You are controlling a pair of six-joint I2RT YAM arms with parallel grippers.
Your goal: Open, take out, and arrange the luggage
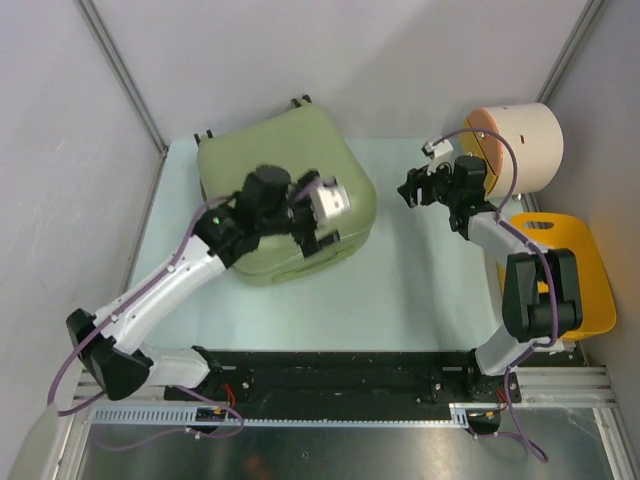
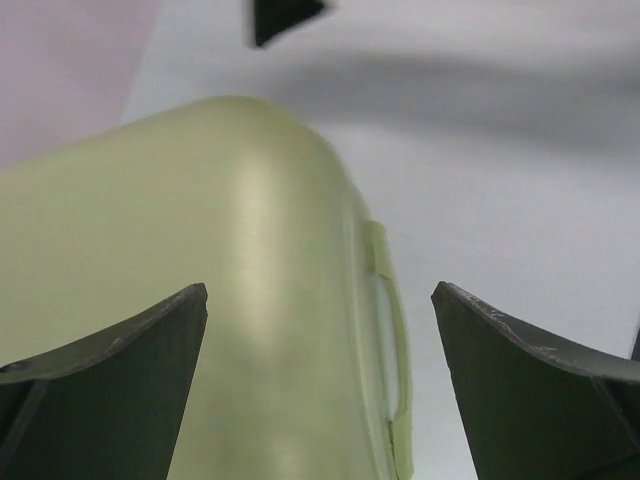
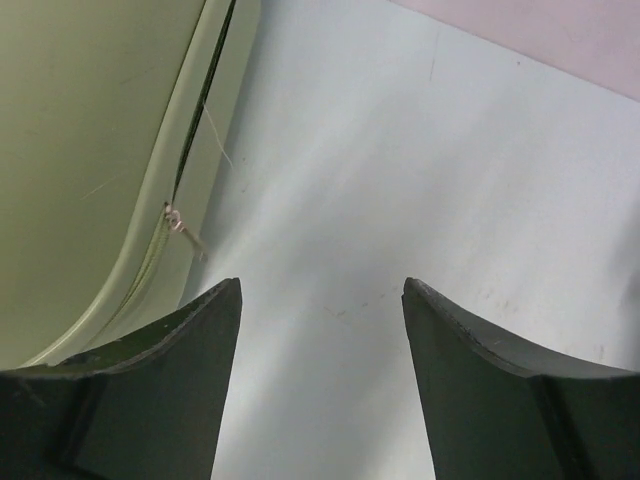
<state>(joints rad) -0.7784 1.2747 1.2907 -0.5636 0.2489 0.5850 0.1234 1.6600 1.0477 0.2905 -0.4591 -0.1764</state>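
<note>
The pale sage-green luggage [image 1: 285, 195] lies flat with its lid down on the left-centre of the table. My left gripper [image 1: 322, 240] hovers open over its near-right edge. In the left wrist view the shell [image 2: 200, 250] and its side handle [image 2: 385, 330] lie between my open fingers [image 2: 320, 300], not touching them. My right gripper [image 1: 410, 190] is open and empty above the table, just right of the case. In the right wrist view [image 3: 322, 290] the case's edge [image 3: 90, 150] shows the zipper pull [image 3: 180, 222], with a dark gap along the seam above it.
A cream cylindrical drum [image 1: 520, 145] lies at the back right. A yellow plastic basket [image 1: 575, 270] stands at the right edge, beside the right arm. Grey walls close in the left, back and right. A black rail [image 1: 340, 375] runs along the near edge.
</note>
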